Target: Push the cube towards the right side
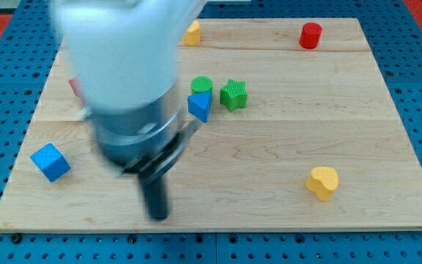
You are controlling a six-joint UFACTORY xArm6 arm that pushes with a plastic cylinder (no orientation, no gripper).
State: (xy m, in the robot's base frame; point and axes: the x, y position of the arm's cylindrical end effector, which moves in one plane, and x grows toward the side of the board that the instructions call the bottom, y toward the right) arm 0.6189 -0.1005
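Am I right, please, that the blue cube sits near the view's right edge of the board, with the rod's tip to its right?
Not quite: the camera view shows the blue cube near the board's left edge, not the right. My tip is indeed to its right.

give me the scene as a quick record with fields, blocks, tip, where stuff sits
surface: wooden board on a blue perforated table
target: blue cube, near the view's left edge
my tip, near the view's bottom edge, right of the blue cube, not touching it
centre cluster: blue triangular block, green round block, green star-like block
top: yellow block, partly hidden by the arm; red cylinder
lower right: yellow heart-like block
left: red block, mostly hidden by the arm
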